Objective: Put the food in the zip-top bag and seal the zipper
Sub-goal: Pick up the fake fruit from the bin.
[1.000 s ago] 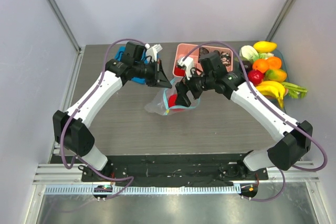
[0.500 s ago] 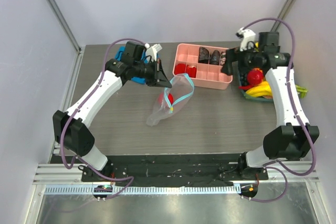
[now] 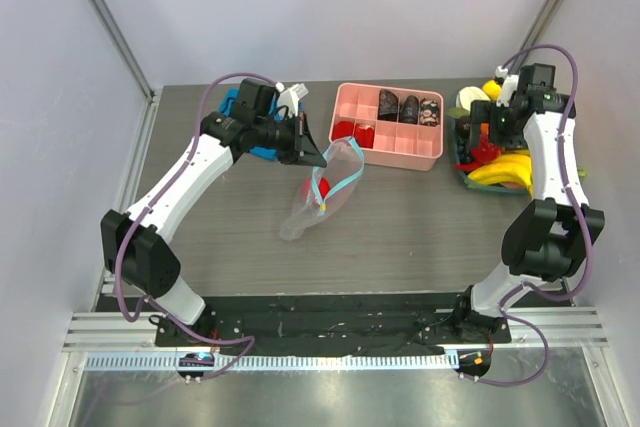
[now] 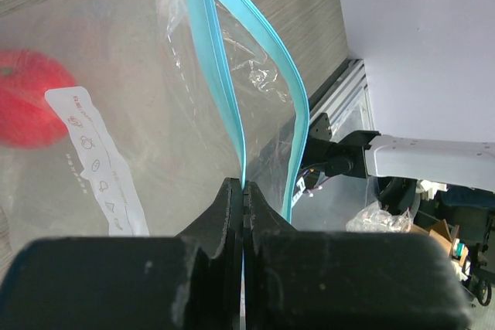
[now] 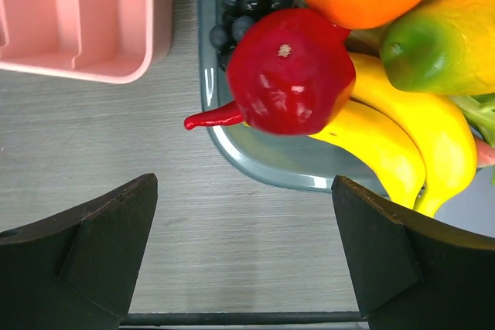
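The white label point(image 4: 97, 161) on the zip-top bag point(image 4: 155, 52) bears tiny grey marks, none legible.

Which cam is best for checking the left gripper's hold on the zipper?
Left wrist: the left gripper is shut on one lip of the zipper, the other lip apart. Top external shows the zip-top bag small, the pinch unclear. Right wrist shows no zipper, just the fruit tray and pink bin.

Robot lab test cell: white panel walls point(image 3: 330, 7), aluminium frame rails point(image 3: 120, 332), cabled arms point(image 3: 185, 187) bolted at table point(image 3: 400, 237) edge.
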`<state>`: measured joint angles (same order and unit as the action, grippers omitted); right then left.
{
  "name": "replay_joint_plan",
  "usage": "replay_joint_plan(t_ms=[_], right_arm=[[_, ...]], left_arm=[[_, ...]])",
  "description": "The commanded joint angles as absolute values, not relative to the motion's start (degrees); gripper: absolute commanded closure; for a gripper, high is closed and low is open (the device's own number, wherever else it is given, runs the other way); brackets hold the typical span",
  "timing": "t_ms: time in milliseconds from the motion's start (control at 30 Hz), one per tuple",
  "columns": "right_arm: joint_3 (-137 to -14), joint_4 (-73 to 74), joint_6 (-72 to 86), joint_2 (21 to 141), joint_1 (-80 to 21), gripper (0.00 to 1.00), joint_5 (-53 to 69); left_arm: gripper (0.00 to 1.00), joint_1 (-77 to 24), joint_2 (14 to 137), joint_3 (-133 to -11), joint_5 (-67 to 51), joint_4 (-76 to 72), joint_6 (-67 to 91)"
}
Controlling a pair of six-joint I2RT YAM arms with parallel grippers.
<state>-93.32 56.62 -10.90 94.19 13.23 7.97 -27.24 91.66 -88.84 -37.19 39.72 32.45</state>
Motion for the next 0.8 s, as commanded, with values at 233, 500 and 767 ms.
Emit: replay_joint_plan(t_ms=[233, 500, 767], right_arm=[[-95.9, 51.5, -0.6, 102.3, 12.8, 0.00, 3.5], [-96.7, 49.5, -0.1, 104.8, 12.8, 0.07, 1.1], [-96.4, 48.3, -0.1, 103.8, 13.1, 0.31, 0.3]], left_arm=[[1.00, -27.0, 90.8, -90.5, -36.1, 41.1, 29.9], [1.00, -27.0, 90.8, -89.7, -35.5, 41.4, 29.7], [1.00, -26.9, 91.3, -90.2, -35.2, 41.9, 29.2]])
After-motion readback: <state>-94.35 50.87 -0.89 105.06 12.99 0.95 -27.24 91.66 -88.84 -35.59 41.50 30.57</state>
